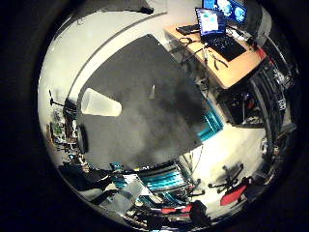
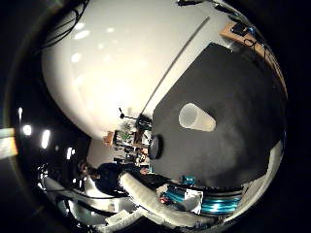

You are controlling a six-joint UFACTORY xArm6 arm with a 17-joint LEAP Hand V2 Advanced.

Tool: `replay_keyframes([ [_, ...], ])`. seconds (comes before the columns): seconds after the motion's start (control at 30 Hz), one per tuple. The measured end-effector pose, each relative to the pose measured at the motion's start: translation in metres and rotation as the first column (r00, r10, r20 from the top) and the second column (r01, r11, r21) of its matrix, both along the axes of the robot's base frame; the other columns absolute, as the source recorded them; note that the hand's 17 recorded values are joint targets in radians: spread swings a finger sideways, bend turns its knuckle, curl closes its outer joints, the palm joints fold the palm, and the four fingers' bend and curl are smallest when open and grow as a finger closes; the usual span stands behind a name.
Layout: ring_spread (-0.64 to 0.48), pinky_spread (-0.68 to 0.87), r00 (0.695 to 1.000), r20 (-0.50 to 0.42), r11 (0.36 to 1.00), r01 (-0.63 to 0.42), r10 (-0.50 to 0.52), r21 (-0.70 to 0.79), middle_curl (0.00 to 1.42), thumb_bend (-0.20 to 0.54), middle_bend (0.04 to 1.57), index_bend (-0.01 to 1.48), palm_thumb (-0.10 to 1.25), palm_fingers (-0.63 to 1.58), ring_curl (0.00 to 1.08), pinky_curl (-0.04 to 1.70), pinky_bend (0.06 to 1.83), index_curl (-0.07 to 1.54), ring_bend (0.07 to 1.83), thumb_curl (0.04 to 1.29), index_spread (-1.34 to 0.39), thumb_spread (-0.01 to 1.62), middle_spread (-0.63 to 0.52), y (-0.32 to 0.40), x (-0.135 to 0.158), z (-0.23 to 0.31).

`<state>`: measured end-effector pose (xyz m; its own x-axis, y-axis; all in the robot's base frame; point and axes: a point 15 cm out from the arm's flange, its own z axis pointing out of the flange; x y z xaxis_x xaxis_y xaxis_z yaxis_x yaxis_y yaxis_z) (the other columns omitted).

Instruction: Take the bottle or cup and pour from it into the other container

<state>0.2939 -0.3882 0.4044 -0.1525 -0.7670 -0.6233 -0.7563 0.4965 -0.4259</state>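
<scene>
A translucent white plastic cup [image 2: 196, 118] stands on the black table top [image 2: 233, 87], its open mouth facing the palm. It looks small in both views, so the palm is well above it. A dark round container [image 2: 155, 147] sits near the table's edge, a short way from the cup. No part of my hand shows in either view. I see no bottle.
A wooden desk [image 1: 231, 67] with an open laptop [image 1: 217, 31] and monitors stands beyond one corner of the table. Office chairs, one of them red [image 1: 234, 193], stand on the pale floor [image 1: 227, 150]. Teal bins [image 1: 164, 180] sit under the table's edge.
</scene>
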Motion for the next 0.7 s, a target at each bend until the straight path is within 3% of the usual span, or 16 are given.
replay_keyframes([
  [0.23,0.20,0.48,0.995,0.098,0.987,-0.039,0.024,0.158,0.33,-0.025,0.31,0.14,0.26,0.07,0.22,0.25,0.80,0.24,0.55,0.28,-0.26,0.98,0.11,-0.003,0.010,-0.031],
  [0.7,0.21,0.49,0.996,0.087,0.964,-0.046,0.024,0.262,0.33,-0.028,0.28,0.15,0.27,0.02,0.23,0.25,0.83,0.24,0.55,0.29,-0.25,0.98,0.14,-0.012,0.012,-0.085],
])
